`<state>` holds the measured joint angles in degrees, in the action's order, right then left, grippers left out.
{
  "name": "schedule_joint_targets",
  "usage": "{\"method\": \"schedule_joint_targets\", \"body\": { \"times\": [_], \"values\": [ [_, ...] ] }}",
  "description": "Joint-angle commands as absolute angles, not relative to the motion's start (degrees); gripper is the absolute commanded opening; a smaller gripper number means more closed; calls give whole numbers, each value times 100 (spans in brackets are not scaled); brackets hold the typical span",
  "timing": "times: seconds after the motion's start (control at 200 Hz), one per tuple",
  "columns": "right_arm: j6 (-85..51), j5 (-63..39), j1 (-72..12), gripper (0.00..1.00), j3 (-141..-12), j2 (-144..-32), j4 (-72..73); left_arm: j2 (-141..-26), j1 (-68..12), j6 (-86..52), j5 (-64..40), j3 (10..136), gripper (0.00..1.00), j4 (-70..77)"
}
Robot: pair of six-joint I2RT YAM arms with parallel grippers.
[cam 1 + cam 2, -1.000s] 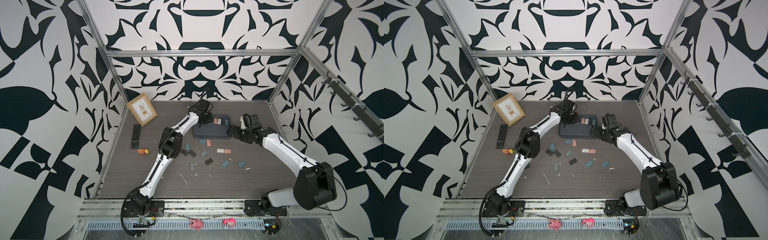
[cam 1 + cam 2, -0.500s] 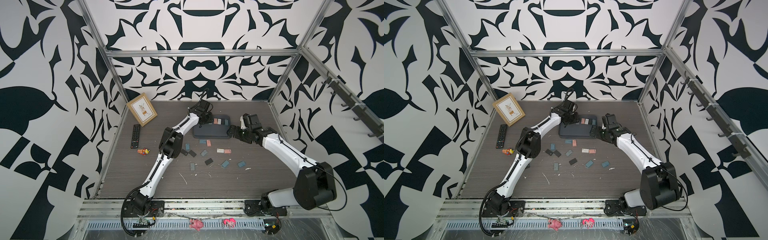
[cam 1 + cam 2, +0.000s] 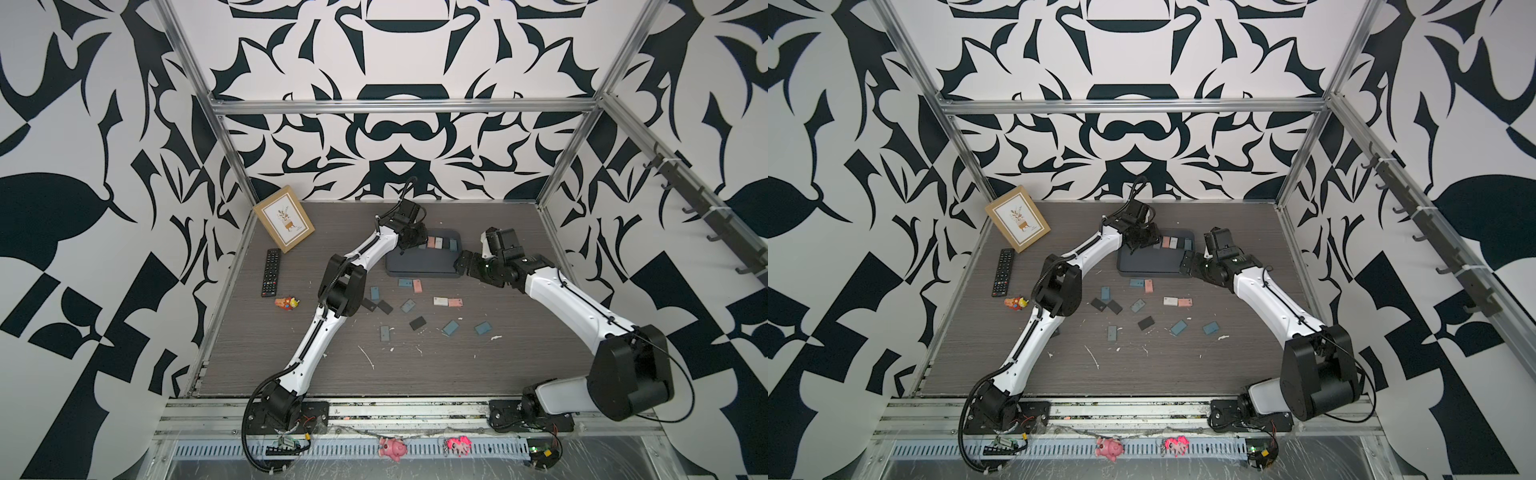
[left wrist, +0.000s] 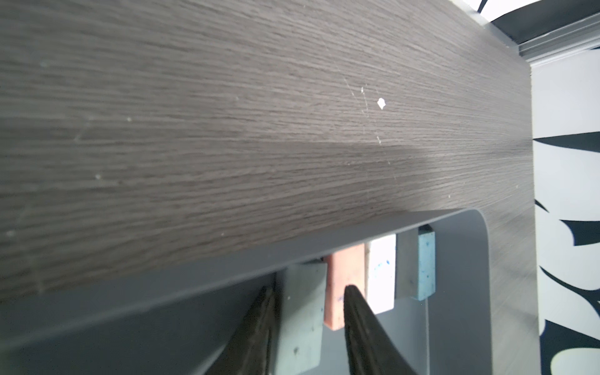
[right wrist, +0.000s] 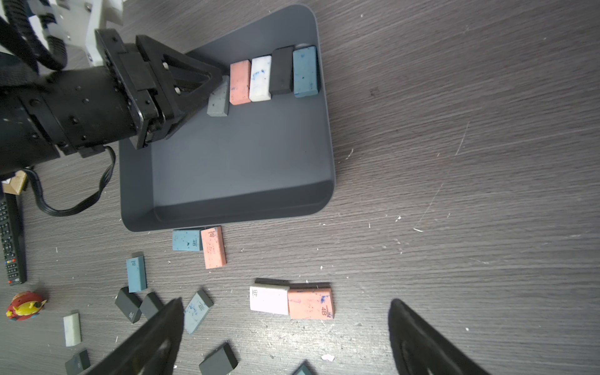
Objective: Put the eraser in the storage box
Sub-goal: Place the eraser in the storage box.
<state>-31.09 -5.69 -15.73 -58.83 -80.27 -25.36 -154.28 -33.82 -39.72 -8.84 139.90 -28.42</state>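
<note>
Clock directions as read in the top views, 12 toward the back wall.

Left gripper [image 4: 308,289]: jaws a little apart, straddling a grey eraser [image 4: 302,324]. One finger [image 4: 266,311] sits close along the eraser's side. The other finger [image 4: 357,311] stands off it, with a slit of pink showing between. The grip is loose, not clamped.

The grey eraser lies inside the storage box [image 5: 227,168] about midway along its 12 o'clock wall. It is slightly askew, just beside a pink eraser [image 5: 240,82].

From there toward 3 o'clock the row runs along the box's 12 o'clock wall: pink, white eraser [image 5: 260,79], black eraser [image 5: 281,71], blue eraser [image 5: 305,72], all packed side by side. The rest of the box floor is bare.

Right gripper [image 3: 461,264]: jaws wide apart, nothing between them. It is well above the table [image 3: 415,374] at the box's 4 o'clock corner. It does not touch the box.

Loose erasers [image 3: 409,305] are scattered on the table at 6 o'clock of the box, in blue, pink, white and black.

Well off at 9 o'clock are a remote [image 3: 271,272] and a small toy [image 3: 287,302]. A picture frame [image 3: 284,218] leans at 10 o'clock.
</note>
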Motion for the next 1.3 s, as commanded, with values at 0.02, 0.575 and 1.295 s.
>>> {"method": "schedule_joint_targets", "body": {
  "times": [0.02,0.575,1.295],
  "values": [
    [-3067,-509,-1547,99,-5838,-7829,-2426,-15400,-3386,-4182,-994,13677,40,-2660],
    [-3146,-519,-1551,99,-5924,-7775,-2475,-14243,-3391,-4046,-936,12856,69,-2677],
    [-3129,-415,-1547,99,-5814,-7559,-2571,-13819,-3550,-5087,-1498,11668,99,-2034]
  ]
}}
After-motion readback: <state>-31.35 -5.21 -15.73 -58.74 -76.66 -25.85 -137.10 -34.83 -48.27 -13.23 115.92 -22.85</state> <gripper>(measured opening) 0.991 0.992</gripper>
